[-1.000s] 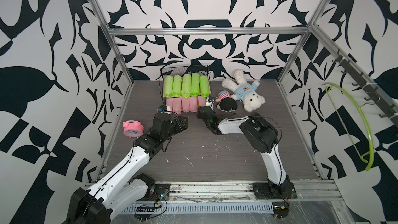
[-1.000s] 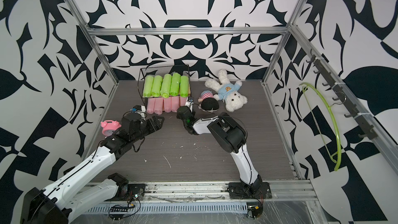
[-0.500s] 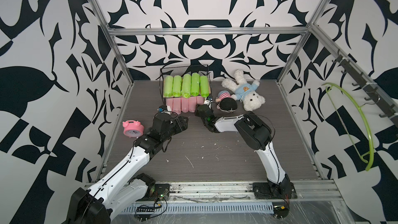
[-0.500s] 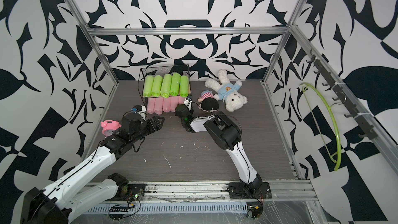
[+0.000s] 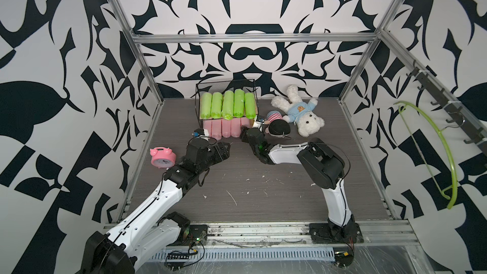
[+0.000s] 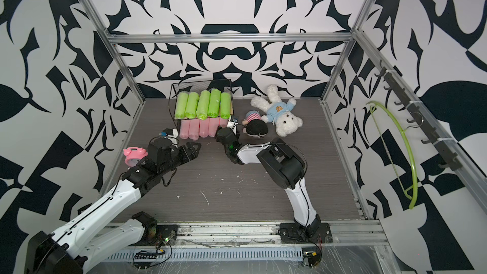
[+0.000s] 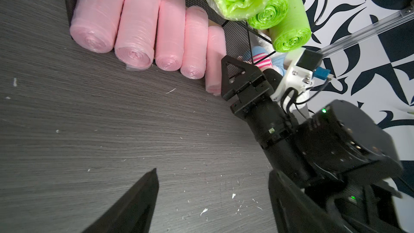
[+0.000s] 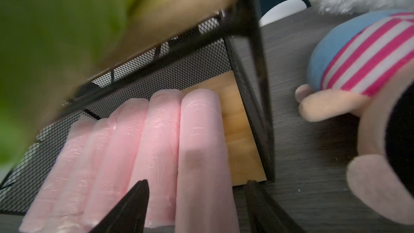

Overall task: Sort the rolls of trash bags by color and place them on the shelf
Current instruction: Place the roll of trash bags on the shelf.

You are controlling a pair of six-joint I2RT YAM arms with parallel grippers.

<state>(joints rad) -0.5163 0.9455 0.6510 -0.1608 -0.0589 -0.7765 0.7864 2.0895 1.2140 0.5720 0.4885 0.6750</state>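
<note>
The shelf [image 5: 224, 85] [image 6: 200, 85] stands at the back of the table. Several green rolls [image 5: 228, 104] [image 6: 204, 104] lie side by side on its upper board. Several pink rolls [image 5: 226, 127] [image 7: 139, 25] fill the lower board. My right gripper [image 5: 245, 130] [image 8: 197, 183] is open at the lower tier's right end. Its jaws straddle the front end of the rightmost pink roll [image 8: 201, 142] [image 7: 215, 59] with gaps at both sides. My left gripper [image 5: 224, 148] [image 7: 212, 175] hangs open over bare table in front of the shelf, with nothing between its fingers.
A pink alarm clock [image 5: 162, 156] stands left of my left arm. A dark-haired doll in a striped cap [image 5: 276, 125] lies just right of my right gripper, with a white teddy bear [image 5: 300, 114] behind it. A green hanger [image 5: 442, 154] hangs on the right wall's hooks.
My right gripper has crept a little toward the shelf and its jaws have spread from about half open to open around the rightmost pink roll. The left arm has stayed put.
</note>
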